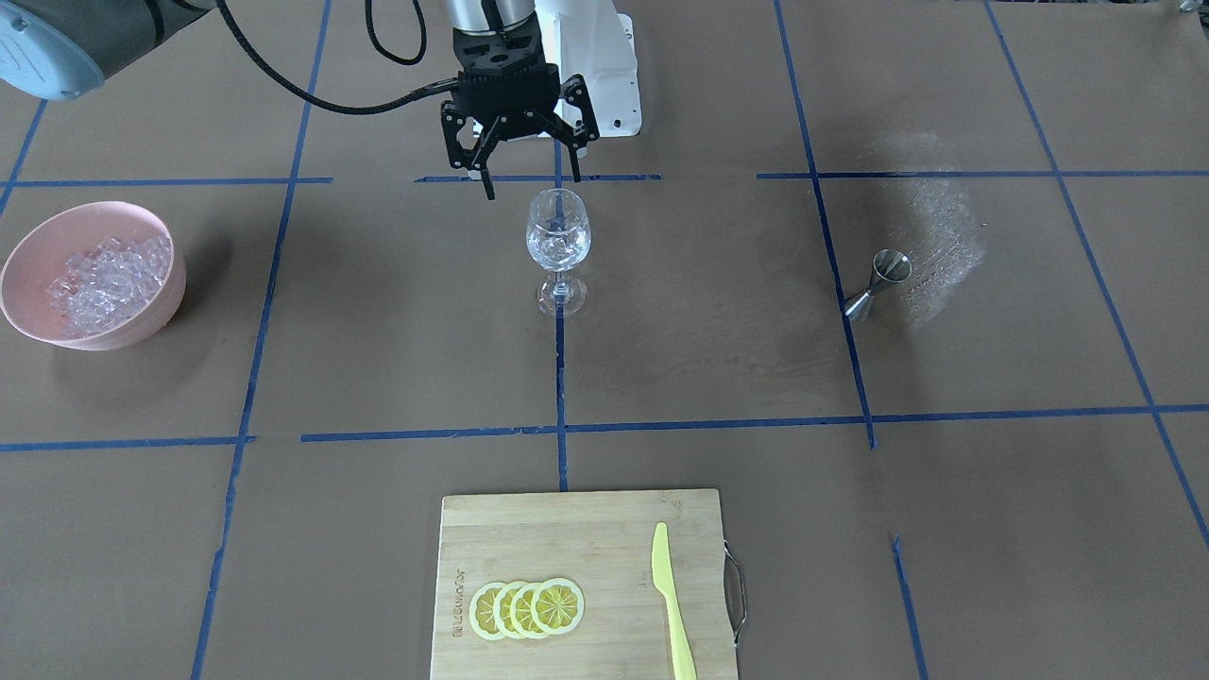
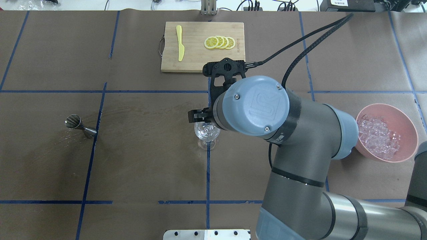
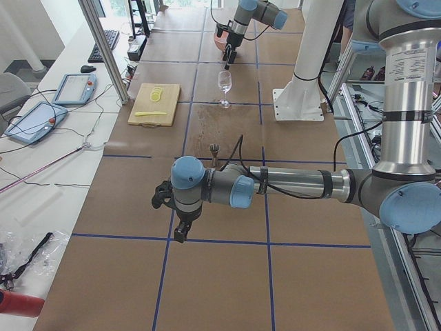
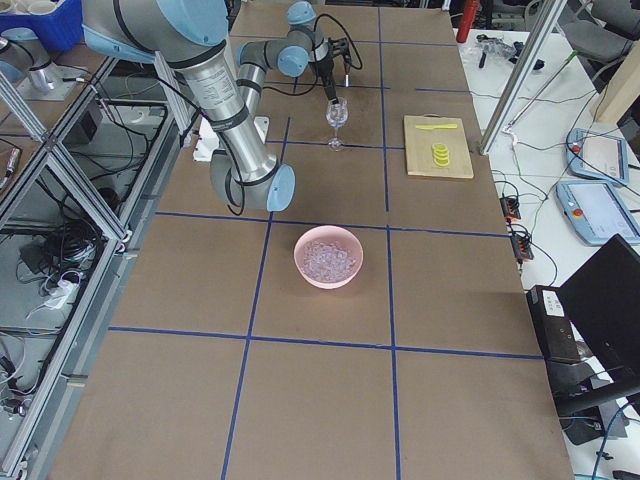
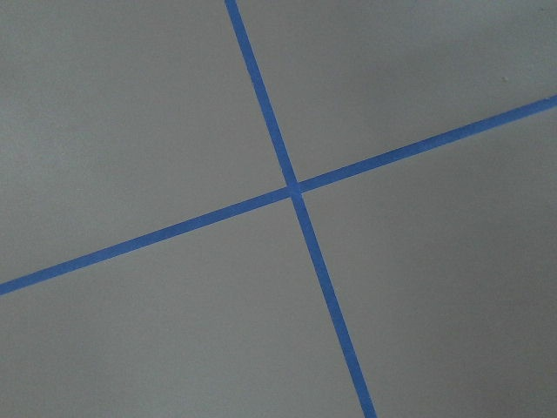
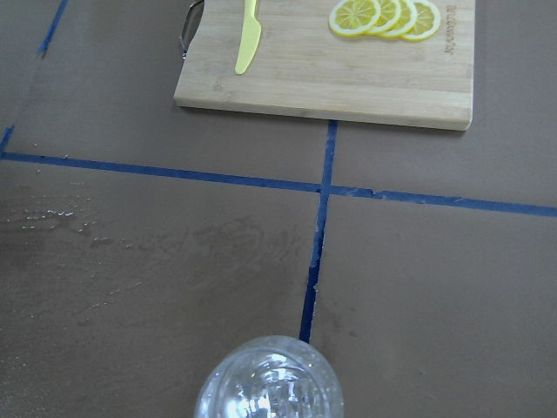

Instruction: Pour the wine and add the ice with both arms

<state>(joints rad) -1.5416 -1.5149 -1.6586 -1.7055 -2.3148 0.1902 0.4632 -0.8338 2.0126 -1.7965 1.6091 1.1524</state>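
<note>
A clear stemmed wine glass (image 1: 558, 236) stands mid-table with a few ice cubes in its bowl; the right wrist view looks down on it (image 6: 270, 385). My right gripper (image 1: 531, 185) hangs open just above and behind its rim, nothing between the fingers. More ice (image 1: 109, 276) fills a pink bowl (image 1: 142, 326) toward my right side. My left gripper (image 3: 180, 232) shows only in the exterior left view, low over bare table, and it is open. Its wrist camera sees only crossed blue tape (image 5: 294, 188). No wine is in view.
A steel jigger (image 1: 878, 281) stands on my left side beside a wet patch (image 1: 940, 236). On the table's far side, a bamboo cutting board (image 1: 567, 538) carries lemon slices (image 1: 527, 607) and a yellow knife (image 1: 672, 614). The white pedestal (image 1: 604, 66) stands behind the glass.
</note>
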